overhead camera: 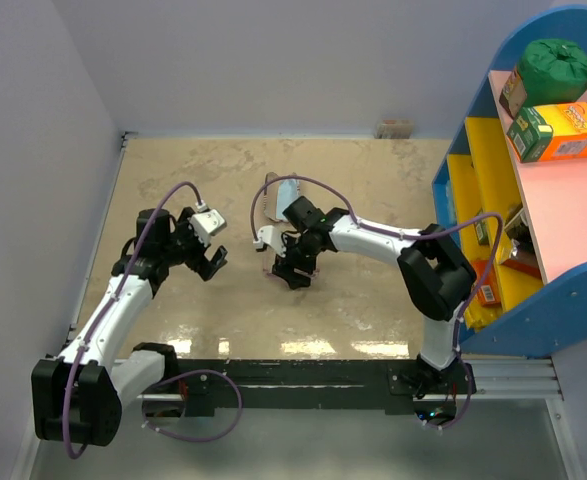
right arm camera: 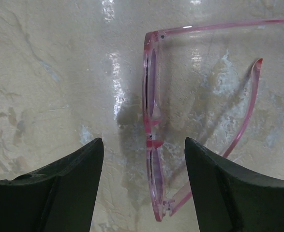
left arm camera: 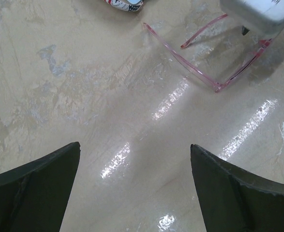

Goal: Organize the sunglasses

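readable text: none | boxes [overhead camera: 558, 132] on shelf [overhead camera: 573, 215]: print too small to make out

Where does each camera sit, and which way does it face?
Top external: above, behind, facing down on the table; left arm with left gripper, right arm with right gripper show.
Left wrist: on left arm, facing down past its fingers toward sunglasses, flag-print case.
Right wrist: on right arm, facing down, sunglasses between its fingers.
Wrist views share the sunglasses.
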`<state>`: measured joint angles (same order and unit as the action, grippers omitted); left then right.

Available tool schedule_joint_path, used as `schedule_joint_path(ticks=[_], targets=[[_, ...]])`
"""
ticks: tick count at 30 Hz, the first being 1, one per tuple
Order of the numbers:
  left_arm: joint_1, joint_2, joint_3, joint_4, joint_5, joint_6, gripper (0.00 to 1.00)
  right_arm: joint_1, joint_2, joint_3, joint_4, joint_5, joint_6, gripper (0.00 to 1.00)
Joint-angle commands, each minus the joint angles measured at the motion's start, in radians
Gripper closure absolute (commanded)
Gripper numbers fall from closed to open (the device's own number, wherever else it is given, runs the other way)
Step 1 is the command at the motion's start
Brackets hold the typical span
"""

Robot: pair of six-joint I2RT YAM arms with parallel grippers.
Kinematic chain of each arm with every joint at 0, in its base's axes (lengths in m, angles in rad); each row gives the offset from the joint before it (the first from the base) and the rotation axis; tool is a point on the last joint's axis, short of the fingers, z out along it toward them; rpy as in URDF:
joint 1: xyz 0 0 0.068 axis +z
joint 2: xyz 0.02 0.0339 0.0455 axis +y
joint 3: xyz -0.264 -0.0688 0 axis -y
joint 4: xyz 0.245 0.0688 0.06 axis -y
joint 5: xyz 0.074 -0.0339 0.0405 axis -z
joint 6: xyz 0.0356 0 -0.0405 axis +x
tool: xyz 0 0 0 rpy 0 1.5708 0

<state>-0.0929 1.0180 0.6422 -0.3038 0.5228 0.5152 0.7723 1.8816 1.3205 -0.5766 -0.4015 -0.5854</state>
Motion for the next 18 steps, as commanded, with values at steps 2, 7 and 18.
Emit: schedule_joint_path(ticks=[2, 7, 18], targets=[[0.012, -0.005, 0.007, 0.025, 0.036, -0.003, 0.0, 0.015, 0.028, 0.017, 0.064, 0.062, 0.01, 0.3], [0.015, -0.002, 0.001, 0.029, 0.04, 0.002, 0.0, 0.024, 0.042, 0.019, 0.06, 0.078, -0.001, 0.36], [0.015, 0.013, -0.003, 0.029, 0.046, 0.009, 0.0, 0.025, 0.016, 0.006, 0.05, 0.033, -0.025, 0.62]])
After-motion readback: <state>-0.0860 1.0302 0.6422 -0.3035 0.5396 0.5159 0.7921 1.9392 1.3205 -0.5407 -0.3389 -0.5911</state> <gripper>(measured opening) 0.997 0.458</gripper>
